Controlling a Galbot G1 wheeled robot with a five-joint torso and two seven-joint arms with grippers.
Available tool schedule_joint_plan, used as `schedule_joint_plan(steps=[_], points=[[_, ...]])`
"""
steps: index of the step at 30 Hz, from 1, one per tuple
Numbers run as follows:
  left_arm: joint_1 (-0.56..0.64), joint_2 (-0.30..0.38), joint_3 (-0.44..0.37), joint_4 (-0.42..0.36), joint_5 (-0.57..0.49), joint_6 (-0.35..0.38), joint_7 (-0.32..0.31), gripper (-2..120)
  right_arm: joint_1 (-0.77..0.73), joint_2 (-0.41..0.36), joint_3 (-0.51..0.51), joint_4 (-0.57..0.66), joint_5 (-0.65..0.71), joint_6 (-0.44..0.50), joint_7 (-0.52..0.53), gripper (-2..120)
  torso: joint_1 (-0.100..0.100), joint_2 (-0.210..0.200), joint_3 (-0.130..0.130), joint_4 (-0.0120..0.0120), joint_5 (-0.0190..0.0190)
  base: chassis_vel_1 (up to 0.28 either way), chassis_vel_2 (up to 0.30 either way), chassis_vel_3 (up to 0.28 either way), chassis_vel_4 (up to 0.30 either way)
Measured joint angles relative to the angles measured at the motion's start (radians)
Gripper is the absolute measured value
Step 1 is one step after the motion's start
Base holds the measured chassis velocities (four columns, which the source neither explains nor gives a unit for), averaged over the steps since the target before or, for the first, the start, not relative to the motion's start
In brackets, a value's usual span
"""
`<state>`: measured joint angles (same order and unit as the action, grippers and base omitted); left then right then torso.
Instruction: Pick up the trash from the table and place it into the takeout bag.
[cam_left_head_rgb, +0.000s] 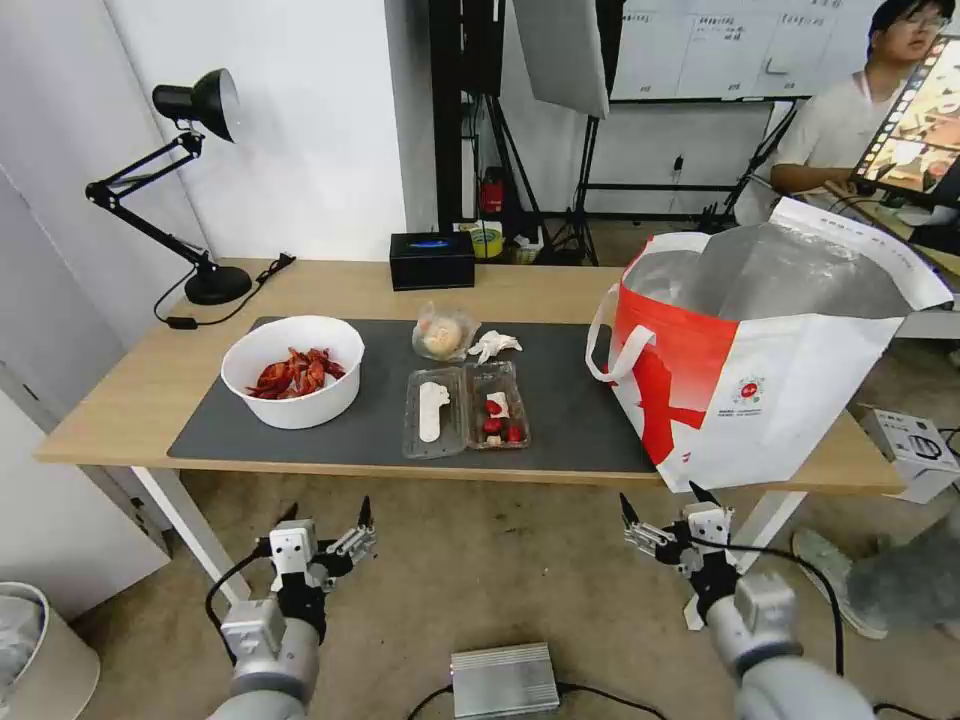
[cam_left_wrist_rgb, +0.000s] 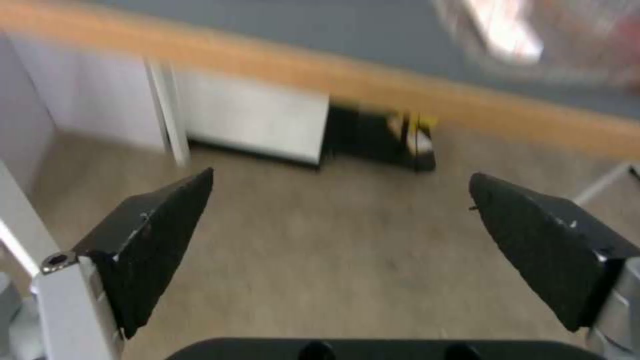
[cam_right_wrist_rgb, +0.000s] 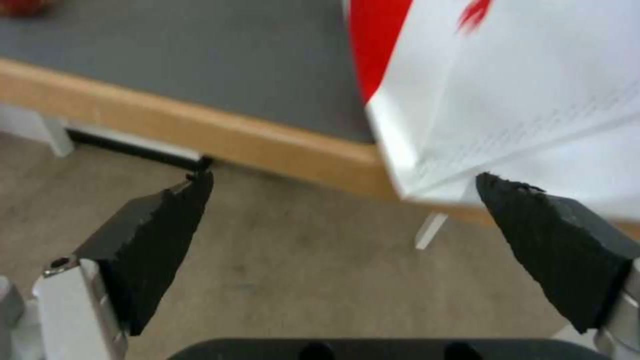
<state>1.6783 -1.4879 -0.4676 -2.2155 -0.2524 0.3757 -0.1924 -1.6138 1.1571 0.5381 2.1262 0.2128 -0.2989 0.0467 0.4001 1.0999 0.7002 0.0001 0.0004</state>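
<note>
**While both arms hang low: stock of the desk**

While my two arms wait below the near edge of the table (cam_left_head_rgb: 120, 400), I list what lies before me.

- Left gripper (cam_left_head_rgb: 327, 524): over the floor in front of the desk, fingers spread wide, holding nothing. Its wrist view shows both black pads (cam_left_wrist_rgb: 160, 240) apart, with the wooden desk edge beyond.
- Right gripper (cam_left_head_rgb: 665, 508): likewise low, just under the bag's corner, fingers spread apart and empty; its pads (cam_right_wrist_rgb: 160, 240) frame the floor.
- Dark grey mat (cam_left_head_rgb: 570, 420): covers the middle of the light-wood top.
- White round bowl (cam_left_head_rgb: 293, 372): on the mat's left part, red crayfish shells (cam_left_head_rgb: 297, 372) inside.
- Clear hinged tray (cam_left_head_rgb: 465, 410): open flat near the mat's front edge, a white scrap in one half, red bits in the other.
- Clear bagged bun (cam_left_head_rgb: 443, 334): just behind the tray.
- Crumpled white tissue (cam_left_head_rgb: 494, 345): beside the bun, to its right.
- Takeout bag (cam_left_head_rgb: 770, 400): white and red, foil-lined, standing open at the right end of the desk, one corner past the near edge.
- Black rectangular box (cam_left_head_rgb: 432, 260): at the back edge, off the mat.
- Black desk lamp (cam_left_head_rgb: 190, 180): at the back left corner.
</note>
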Motion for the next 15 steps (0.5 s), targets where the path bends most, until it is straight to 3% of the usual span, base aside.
schedule_joint_plan(steps=[4,6,8,15], points=[[-0.035,0.004,0.023,0.024,-0.073,0.106,-0.056,100,-0.005,0.001,-0.006,0.004,-0.007,0.004,-0.001,100,0.0,0.0,0.0,-0.0003,-0.0004,0.0,0.0,0.0,0.0],[-0.034,0.013,0.019,0.015,-0.102,0.107,-0.065,100,-0.008,0.002,-0.007,0.009,-0.011,0.005,-0.002,100,0.0,0.0,0.0,-0.0004,-0.0015,0.0,0.0,0.0,0.0],[-0.009,0.028,-0.003,-0.047,-0.131,0.086,-0.076,100,-0.014,0.002,-0.009,0.02,-0.015,0.006,-0.002,100,0.0,0.0,0.0,-0.0003,0.0008,0.0,0.0,0.0,0.0],[0.048,0.031,-0.019,-0.146,-0.155,0.077,-0.077,100,-0.031,0.001,-0.015,0.072,0.009,0.039,-0.04,100,0.0,0.0,0.0,-0.0001,-0.0006,0.0,0.0,0.0,0.0]])
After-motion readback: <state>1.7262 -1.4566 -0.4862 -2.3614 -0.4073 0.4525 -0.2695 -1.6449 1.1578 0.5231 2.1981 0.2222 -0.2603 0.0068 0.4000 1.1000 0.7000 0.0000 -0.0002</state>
